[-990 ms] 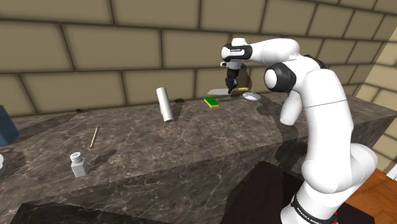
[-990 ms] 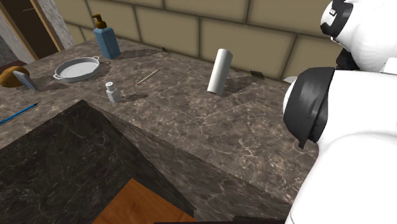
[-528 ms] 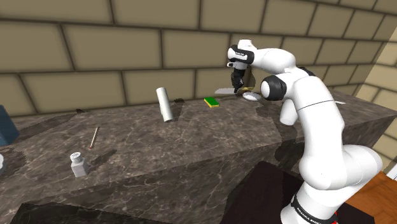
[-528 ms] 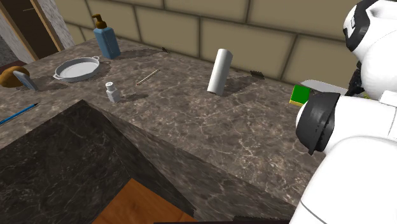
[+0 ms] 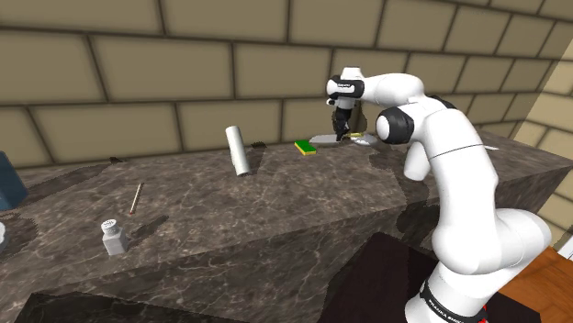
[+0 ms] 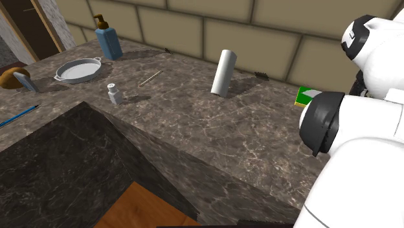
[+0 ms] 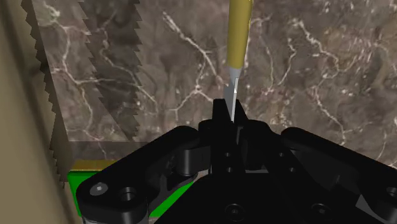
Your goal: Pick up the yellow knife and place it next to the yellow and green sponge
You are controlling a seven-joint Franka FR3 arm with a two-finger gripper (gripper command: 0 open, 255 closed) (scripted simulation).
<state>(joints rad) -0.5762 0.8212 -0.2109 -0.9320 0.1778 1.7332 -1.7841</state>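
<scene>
Down came the tool (image 5: 342, 130) since half a second back, a touch lower over the far end of the surface (image 5: 275, 202). The knife (image 5: 323, 139) came with it, so the grey blade hung close over the marble just beside the yellow and green sponge (image 5: 305, 147). The tool's fingers were pinched tight on the knife, about where blade met yellow handle. From the wrist view you could see them closed on the thin steel, with the handle running straight out ahead. That grip made sense to me: held near its middle, the knife sat level rather than drooping at one end, and a low carry meant only a short drop on letting go. It was in close by the block wall (image 5: 138, 64) because that was where the sponge lay. As for heading, the long axis ran roughly along the wall and near enough flat. The blade pointed to the shoulder view's left at the sponge, and the handle trailed off to that view's right toward the arm. Blade tip and sponge looked nearly to meet; whether they touched I couldn't say, nor whether the knife had reached the surface. By my reckoning, only the release was left.
</scene>
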